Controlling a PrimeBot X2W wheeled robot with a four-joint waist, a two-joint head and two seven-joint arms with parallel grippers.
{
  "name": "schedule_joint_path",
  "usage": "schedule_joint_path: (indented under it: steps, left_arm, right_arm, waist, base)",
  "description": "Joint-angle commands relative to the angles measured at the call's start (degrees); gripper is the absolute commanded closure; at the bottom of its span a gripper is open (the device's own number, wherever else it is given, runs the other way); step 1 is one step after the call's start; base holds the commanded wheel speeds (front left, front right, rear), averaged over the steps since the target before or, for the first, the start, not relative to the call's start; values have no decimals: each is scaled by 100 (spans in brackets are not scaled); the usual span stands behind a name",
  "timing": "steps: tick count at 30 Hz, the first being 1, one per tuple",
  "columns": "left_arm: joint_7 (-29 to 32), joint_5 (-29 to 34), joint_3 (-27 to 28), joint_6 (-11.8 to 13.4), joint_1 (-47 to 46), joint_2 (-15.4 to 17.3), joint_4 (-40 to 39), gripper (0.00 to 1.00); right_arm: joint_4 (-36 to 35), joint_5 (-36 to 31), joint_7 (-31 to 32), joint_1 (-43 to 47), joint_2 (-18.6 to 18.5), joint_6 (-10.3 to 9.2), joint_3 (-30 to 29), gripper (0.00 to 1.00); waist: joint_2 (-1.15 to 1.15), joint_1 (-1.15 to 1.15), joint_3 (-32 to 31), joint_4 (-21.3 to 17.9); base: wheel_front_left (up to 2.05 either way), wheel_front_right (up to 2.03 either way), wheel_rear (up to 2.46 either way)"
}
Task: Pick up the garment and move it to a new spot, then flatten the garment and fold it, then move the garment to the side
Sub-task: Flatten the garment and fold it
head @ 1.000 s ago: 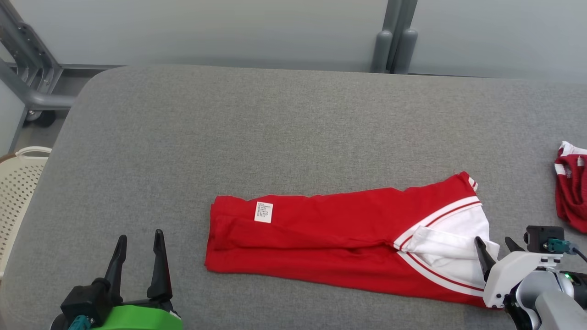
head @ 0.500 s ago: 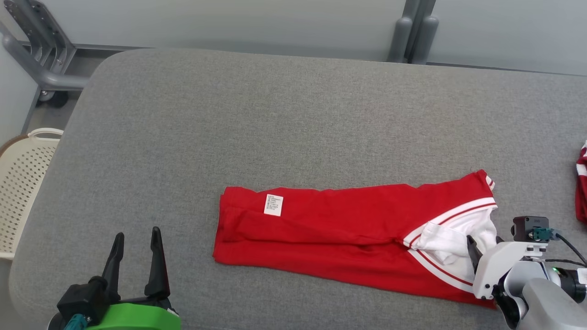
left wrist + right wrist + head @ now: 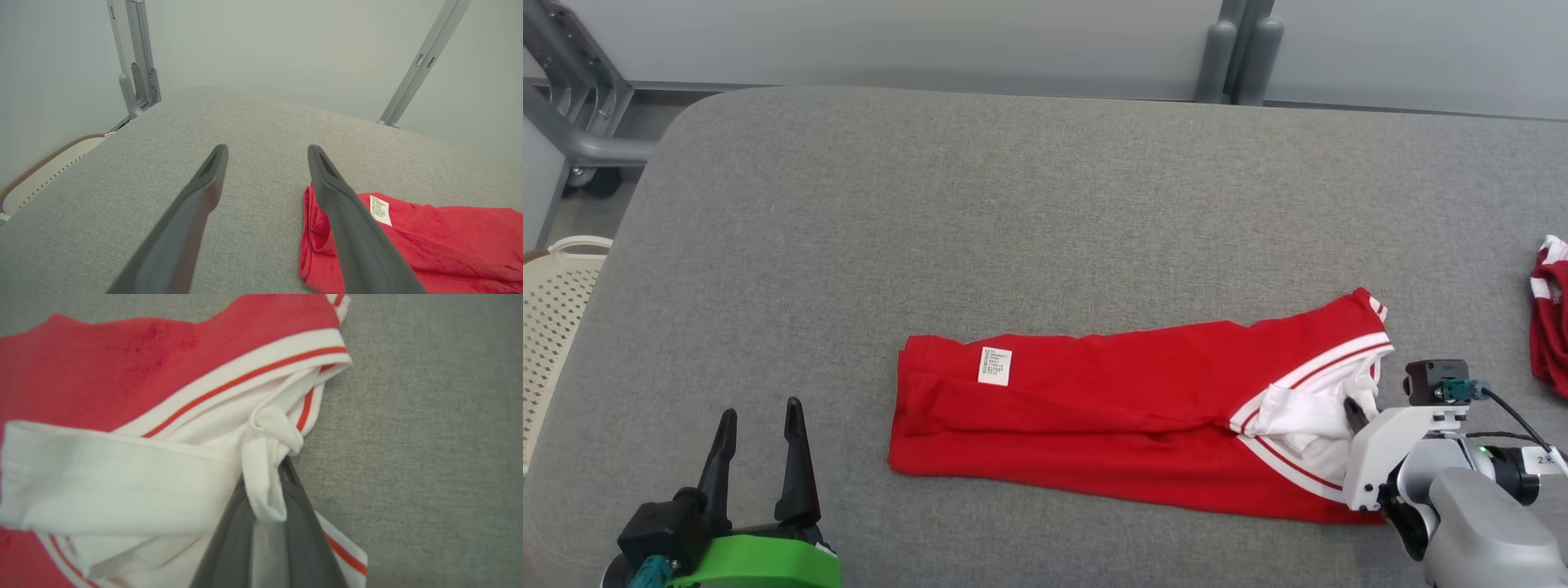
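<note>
Right tool (image 3: 269, 482) pinches the garment (image 3: 1111, 425) by its white collar (folding step, I'd judge); left tool (image 3: 758, 433) gapes idle. Next: lift that end, carry it leftward.

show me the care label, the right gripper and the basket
care label (image 3: 994, 366), head view, middle of the tag
right gripper (image 3: 265, 475), right wrist view, between fingertips pinching the garment (image 3: 122, 355)
perforated basket (image 3: 556, 310), head view, its side wall
</note>
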Motion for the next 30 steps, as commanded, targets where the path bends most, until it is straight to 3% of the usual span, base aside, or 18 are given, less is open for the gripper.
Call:
schedule_joint_path:
  steps: [1,15,22,30]
  left_arm:
    - [-16,-14,27,34,-22,11,-12,0]
    - [-15,-60,-85,50,-13,-3,-82,0]
    - [-15,-77,-100,66,-50,-5,-56,0]
    - [-15,-81,-129,58,-49,-4,-3,0]
  right_arm:
    - [85,-9,-107,-79,-85,-16,-19,100]
    - [-131,194,-385,-333,-995,-14,-179,100]
    - [-559,375,-329,-331,-899,-14,-69,100]
    - [-1650,579,-172,24,-676,-11,378,100]
  waist:
    - [0,0,-29,-95]
    - [0,0,-86,-845]
    - [0,0,-85,-1005]
    - [0,0,-206,-1019]
  base:
    - [0,0,0]
    - [0,0,0]
    - [0,0,0]
    - [0,0,0]
